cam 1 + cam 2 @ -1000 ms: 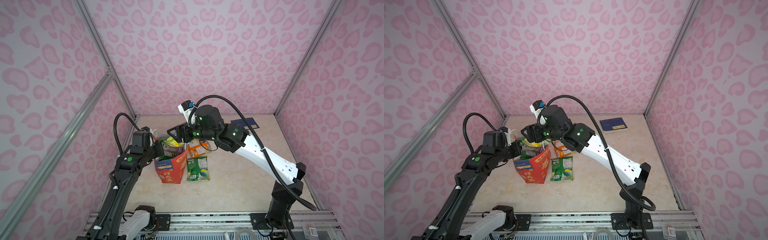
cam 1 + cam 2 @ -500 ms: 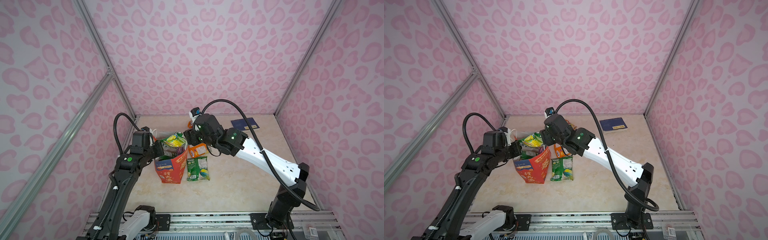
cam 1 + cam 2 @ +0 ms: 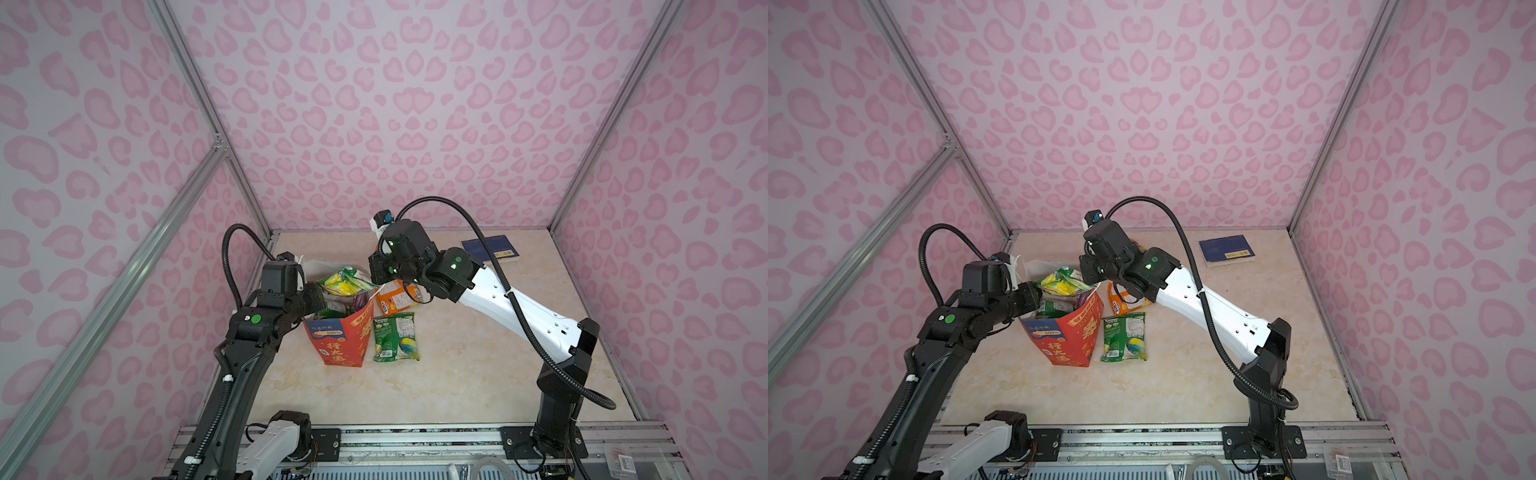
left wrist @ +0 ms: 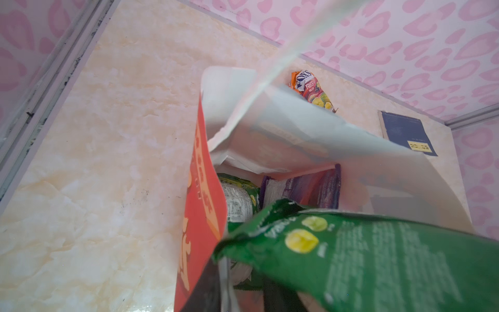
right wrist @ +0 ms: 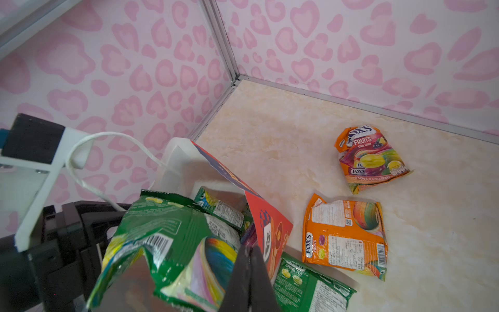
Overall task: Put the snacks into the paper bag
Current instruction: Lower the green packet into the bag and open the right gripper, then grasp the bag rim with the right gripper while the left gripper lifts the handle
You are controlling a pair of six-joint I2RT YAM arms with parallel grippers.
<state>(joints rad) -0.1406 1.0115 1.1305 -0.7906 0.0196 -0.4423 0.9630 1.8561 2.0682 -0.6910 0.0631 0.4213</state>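
Paper bag [image 3: 340,345] stands upright toward the table's [image 3: 457,374] left edge, mouth open and crammed. At least three packets show inside: a yellow-green packet [image 3: 347,280] pokes out on top, with an inner green packet [image 4: 237,200] and a purple packet [image 4: 302,189] below it. Three lie loose on the table. A loose green packet [image 3: 395,336] lies just beside the bag, a near orange packet [image 3: 397,297] beyond that, and a far orange packet [image 5: 370,159] toward the far edge. One dark blue book [image 3: 490,249] lies by the far edge. Right gripper [image 5: 249,270] hangs by the bag's mouth, jaws nearly closed, probably on something thin. Left gripper [image 3: 318,301] is at the bag's rim; its grip cannot be made out.
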